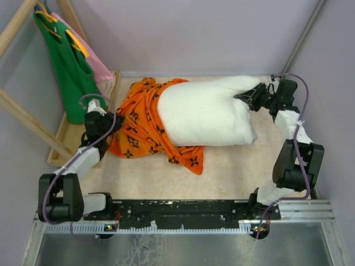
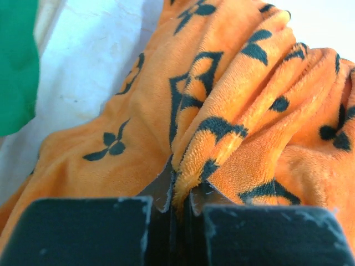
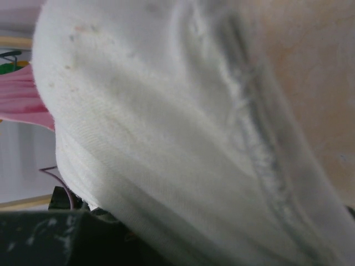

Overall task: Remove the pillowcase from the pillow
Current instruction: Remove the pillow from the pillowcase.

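1. The pillowcase (image 1: 141,124) is seen bunched over the left end of the pillow (image 1: 208,113). Most of the white cushion is bared, and only that left end is covered.
2. The pillow's long axis is laid left to right across the table (image 1: 233,166), so the way off for the case is judged to be straight leftward along that axis.
3. The left gripper (image 2: 180,191) is found at the case's outer left edge, and the left arm is much the nearer of the 2. Its jaws are pressed together on a raised fold of the orange plush, pinched between them in the left wrist view.
4. The right gripper (image 1: 250,98) is set at the opposite end, on the pillow's far right corner. That corner is drawn to a point between the jaws, so a clamp on the pillow is read, though the right wrist view is filled with white fabric and the pinch itself is hidden.
5. The 2 holds lie roughly on 1 line, so a leftward pull against the held corner is called for.
6. The green tank top (image 1: 69,72) hangs just beyond the left gripper, and a snag there is to be watched for.
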Controlling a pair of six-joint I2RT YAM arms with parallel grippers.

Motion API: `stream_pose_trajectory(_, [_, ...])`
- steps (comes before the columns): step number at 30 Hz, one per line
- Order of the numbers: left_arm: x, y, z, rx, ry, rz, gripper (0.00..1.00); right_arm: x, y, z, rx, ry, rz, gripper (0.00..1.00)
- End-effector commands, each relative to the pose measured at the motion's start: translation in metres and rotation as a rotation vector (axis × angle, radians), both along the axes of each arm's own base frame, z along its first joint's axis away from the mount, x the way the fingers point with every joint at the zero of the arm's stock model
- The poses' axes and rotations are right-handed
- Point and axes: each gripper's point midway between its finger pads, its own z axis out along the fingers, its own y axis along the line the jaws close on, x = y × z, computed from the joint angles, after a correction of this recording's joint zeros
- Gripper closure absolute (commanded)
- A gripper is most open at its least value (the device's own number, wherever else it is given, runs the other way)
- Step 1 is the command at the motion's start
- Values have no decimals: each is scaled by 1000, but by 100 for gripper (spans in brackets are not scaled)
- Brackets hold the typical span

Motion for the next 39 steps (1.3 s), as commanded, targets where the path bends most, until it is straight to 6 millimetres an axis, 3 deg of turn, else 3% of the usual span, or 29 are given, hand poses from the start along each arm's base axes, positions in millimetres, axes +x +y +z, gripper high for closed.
stream_pose_trajectory(1, [-47, 104, -49, 156, 175, 443, 100, 33, -95, 81, -101, -285, -385, 100])
stream_pose_trajectory(4, [-54, 109, -30, 193, 138, 466, 100, 34, -86, 71, -102, -267, -362, 100])
stream_pose_trajectory(7, [-55, 100, -6, 231, 68, 431, 96, 35, -72, 62, -122, -252, -339, 100])
stream_pose_trajectory(8, [-53, 93, 1, 250, 44, 396, 80, 35, -68, 59, -133, -251, -333, 100])
stream_pose_trajectory(10, [-45, 77, 16, 279, 13, 319, 33, 34, -59, 55, -154, -245, -322, 100])
stream_pose_trajectory(12, [-40, 61, 22, 322, 53, 276, 18, 32, -53, 54, -177, -243, -313, 100])
stream_pose_trajectory(14, [-33, 36, 40, 373, 50, 225, 13, 30, -50, 53, -192, -241, -308, 100])
stream_pose_trajectory(20, [-25, -74, 88, 418, -2, -92, 6, 23, -48, 52, -224, -238, -304, 100])
stream_pose_trajectory(22, [-30, -110, 90, 400, -16, -233, 5, 22, -46, 50, -223, -237, -296, 100])
stream_pose_trajectory(25, [-32, -135, 72, 385, -32, -361, 2, 21, -40, 44, -226, -233, -278, 100])
stream_pose_trajectory(28, [-25, -123, 42, 430, 18, -303, 3, 20, -36, 40, -225, -224, -259, 100])
stream_pose_trajectory(32, [-13, -88, 19, 522, 62, -149, 6, 22, -38, 44, -250, -232, -254, 100])
stream_pose_trajectory(35, [2, -60, -3, 492, 103, -94, 12, 23, -36, 54, -233, -253, -243, 100])
stream_pose_trajectory(37, [12, -29, -21, 449, 150, -32, 20, 24, -35, 60, -199, -266, -229, 100])
stream_pose_trajectory(39, [17, -4, -34, 395, 173, 18, 44, 23, -39, 66, -157, -280, -226, 100])
